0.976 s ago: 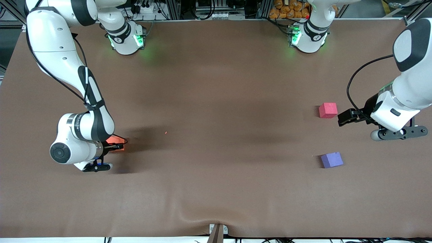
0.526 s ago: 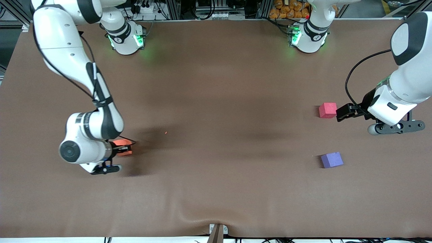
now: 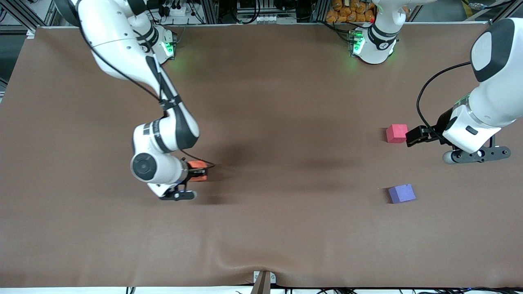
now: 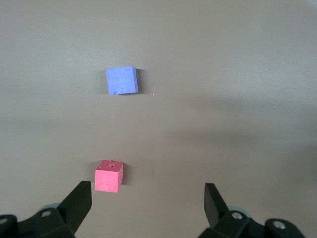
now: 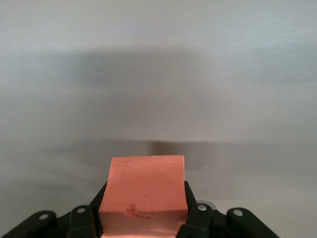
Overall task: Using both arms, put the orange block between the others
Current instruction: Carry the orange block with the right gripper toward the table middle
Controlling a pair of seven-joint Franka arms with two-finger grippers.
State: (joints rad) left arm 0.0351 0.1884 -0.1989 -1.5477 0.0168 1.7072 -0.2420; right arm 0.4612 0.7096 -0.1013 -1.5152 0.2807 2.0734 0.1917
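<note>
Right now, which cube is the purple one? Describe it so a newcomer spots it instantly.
Start at the brown table and go to the left arm's end, where two small cubes sit apart. The purple-blue cube is the one nearer the front camera. The red-pink cube lies farther back, beside the open left claw.

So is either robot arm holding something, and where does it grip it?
The right gripper holds the orange block, jaws pressed on two opposite side faces. The left gripper holds nothing.
</note>
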